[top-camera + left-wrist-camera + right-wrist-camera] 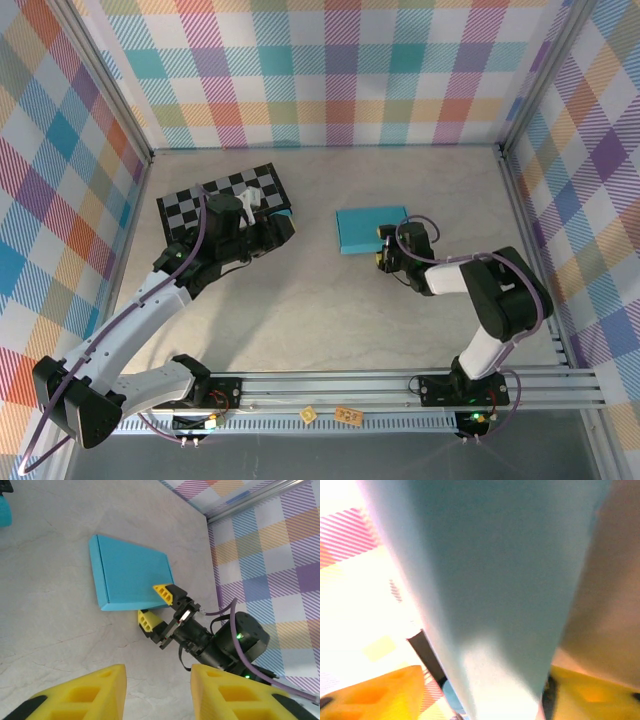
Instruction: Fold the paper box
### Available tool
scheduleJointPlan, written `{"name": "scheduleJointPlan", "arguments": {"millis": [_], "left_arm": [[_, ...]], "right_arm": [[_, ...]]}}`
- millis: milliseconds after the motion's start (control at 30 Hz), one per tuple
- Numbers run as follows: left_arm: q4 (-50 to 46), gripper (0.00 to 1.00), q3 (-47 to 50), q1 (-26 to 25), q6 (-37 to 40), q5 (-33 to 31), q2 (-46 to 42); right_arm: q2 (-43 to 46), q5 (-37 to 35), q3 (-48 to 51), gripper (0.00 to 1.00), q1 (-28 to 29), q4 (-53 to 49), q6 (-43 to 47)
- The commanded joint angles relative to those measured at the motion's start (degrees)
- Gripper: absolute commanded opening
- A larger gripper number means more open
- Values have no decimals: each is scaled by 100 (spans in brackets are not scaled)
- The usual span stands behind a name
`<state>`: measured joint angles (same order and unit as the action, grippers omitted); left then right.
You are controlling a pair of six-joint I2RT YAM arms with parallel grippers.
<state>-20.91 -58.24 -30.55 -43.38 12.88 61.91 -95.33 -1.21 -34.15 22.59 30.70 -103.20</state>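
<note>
The paper box (370, 226) lies folded shut, a flat turquoise rectangle in the middle of the table; the left wrist view has it (130, 575) lying flat too. My right gripper (384, 250) is at the box's near right corner, its yellow fingers (165, 592) standing either side of that corner with a gap. In the right wrist view the box's side (495, 580) rises between the fingers, and the left finger (380, 695) stands clear of it. My left gripper (157, 690) hovers open to the left of the box with only bare table between its fingers.
A black-and-white checkered board (215, 195) lies at the back left, under the left arm. Plaid walls close in the table on three sides. An aluminium rail (400, 385) runs along the near edge, with two small patterned cards (308, 413) below it.
</note>
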Motion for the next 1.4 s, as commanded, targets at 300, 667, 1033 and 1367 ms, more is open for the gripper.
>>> {"name": "scheduleJointPlan", "arguments": {"millis": [300,667,1033,1367], "left_arm": [[-281,38,-122,144,58,-225,-59],[-1209,42,-677,617,371,-801,-27],[-1563,100,-302,1182,860,-1806,-556],[-1555,100,336,1191,1516,-2371,-503]], "right_arm": [[1619,-127,-2167,100,-262,-6518,951],[2563,-1294,-4772,99,-1007,-7757,6245],[3773,-3631,-3137,99,-1193,-6214,9207],[4503,-3124,1015,99,-1221,-2494,9295]]}}
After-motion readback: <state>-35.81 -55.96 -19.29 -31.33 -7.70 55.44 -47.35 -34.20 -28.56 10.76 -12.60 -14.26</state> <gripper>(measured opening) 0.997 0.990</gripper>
